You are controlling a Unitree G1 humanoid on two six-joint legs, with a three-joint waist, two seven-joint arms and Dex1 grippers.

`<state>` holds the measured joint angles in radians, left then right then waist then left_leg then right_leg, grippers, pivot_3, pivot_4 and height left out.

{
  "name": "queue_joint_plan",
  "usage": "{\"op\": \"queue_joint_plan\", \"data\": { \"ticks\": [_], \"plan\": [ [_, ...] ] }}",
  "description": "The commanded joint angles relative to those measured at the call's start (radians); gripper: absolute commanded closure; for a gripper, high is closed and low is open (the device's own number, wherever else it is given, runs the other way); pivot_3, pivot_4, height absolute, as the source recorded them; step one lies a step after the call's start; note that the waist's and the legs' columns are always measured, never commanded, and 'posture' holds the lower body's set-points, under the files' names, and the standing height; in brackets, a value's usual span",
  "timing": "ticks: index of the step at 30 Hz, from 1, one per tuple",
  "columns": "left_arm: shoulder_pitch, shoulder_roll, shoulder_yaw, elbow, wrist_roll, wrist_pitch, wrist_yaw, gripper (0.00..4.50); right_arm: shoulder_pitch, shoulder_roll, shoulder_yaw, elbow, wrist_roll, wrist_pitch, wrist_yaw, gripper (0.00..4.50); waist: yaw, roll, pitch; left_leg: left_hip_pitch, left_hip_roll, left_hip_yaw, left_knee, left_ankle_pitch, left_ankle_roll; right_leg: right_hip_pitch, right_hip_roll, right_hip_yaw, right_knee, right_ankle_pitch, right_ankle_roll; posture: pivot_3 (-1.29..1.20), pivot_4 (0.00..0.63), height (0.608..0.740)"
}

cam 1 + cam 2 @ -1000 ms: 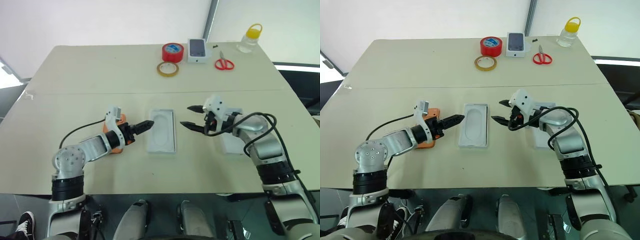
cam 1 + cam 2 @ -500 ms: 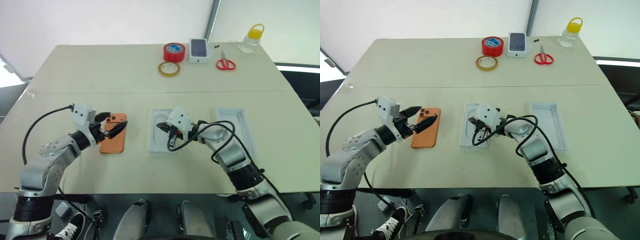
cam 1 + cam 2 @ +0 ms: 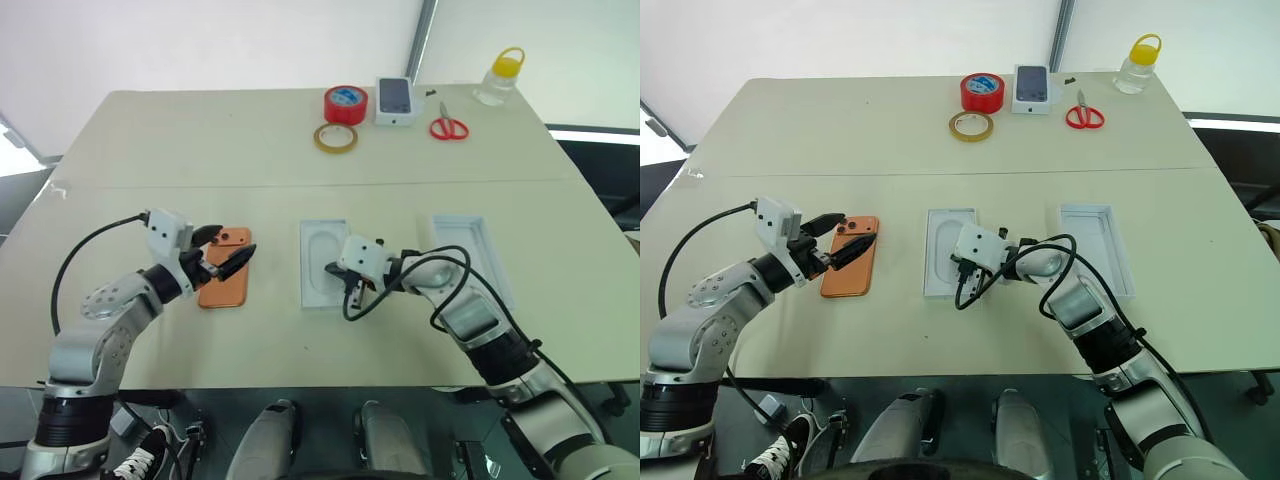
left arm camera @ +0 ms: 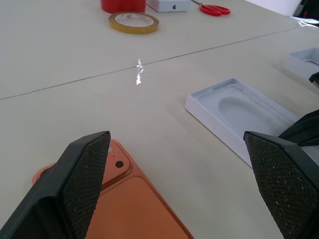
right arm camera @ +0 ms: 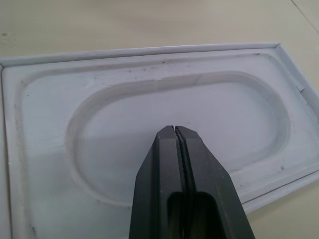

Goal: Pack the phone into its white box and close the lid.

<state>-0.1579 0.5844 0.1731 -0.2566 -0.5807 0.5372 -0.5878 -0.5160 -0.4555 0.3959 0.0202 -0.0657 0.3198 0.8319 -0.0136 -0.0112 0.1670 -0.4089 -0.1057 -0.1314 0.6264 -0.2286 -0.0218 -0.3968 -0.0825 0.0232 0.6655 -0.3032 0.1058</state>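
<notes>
A: Phone [image 3: 224,280] first: where does it lie?

B: Flat on the worktop [image 3: 200,150], orange back up, lenses toward twelve o'clock. It sits at about nine o'clock from the white insert with the oval recess [image 3: 323,262]. The left gripper [image 3: 226,250] hangs over its lens end with both black fingers spread wide, holding nothing.

A: And the right gripper?

B: The right gripper [image 5: 176,130] is closed, fingers pressed together with nothing between them (the wrist view shows only a thin seam). Its tip points down over the oval recess of the insert; I cannot tell whether it touches the surface.

A: Where is the white box?

B: A shallow white tray [image 3: 472,258] lies at three o'clock from the insert, well apart from it, past the right arm. Whether that is the white box or the lid I cannot tell; its floor looks pale.

A: Anything along the far edge?

B: At twelve o'clock there is a red tape roll [image 3: 345,104], a yellowish tape ring [image 3: 335,138] just in front of it, a small white box printed with a phone picture [image 3: 396,100], red-handled scissors [image 3: 448,126], and a clear bottle with a yellow cap [image 3: 500,77] toward one o'clock.
</notes>
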Motion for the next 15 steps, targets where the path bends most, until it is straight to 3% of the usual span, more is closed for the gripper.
{"op": "queue_joint_plan", "data": {
  "ticks": [1, 7, 15],
  "plan": [
    [-0.005, -0.007, 0.011, -0.037, -0.006, 0.002, -0.002, 0.00, 0.001, 0.007, -0.008, -0.025, -0.004, -0.009, -0.004, 4.46, 0.000, 0.000, 0.000, 0.000, 0.000, 0.000, 0.000, 0.000, 0.000, 0.000, 0.000, 0.000, 0.000, 0.000, 0.000, 0.00, 0.150, 0.740],
    [0.001, -0.003, 0.042, -0.029, -0.030, 0.059, 0.020, 0.00, -0.029, 0.085, -0.059, -0.054, 0.054, 0.038, -0.037, 4.46, -0.004, 0.000, 0.000, 0.000, 0.000, 0.000, 0.000, 0.000, 0.000, -0.001, 0.000, 0.000, 0.001, 0.000, 0.000, 0.00, 0.150, 0.740],
    [-0.066, 0.029, 0.296, 0.118, -0.340, 0.408, 0.102, 0.00, -0.141, 0.207, -0.072, -0.034, 0.081, 0.045, -0.091, 4.46, -0.010, 0.000, 0.000, 0.000, 0.001, -0.001, 0.000, 0.000, 0.000, -0.002, 0.001, 0.000, 0.002, 0.000, 0.000, 0.00, 0.150, 0.740]
  ]
}}
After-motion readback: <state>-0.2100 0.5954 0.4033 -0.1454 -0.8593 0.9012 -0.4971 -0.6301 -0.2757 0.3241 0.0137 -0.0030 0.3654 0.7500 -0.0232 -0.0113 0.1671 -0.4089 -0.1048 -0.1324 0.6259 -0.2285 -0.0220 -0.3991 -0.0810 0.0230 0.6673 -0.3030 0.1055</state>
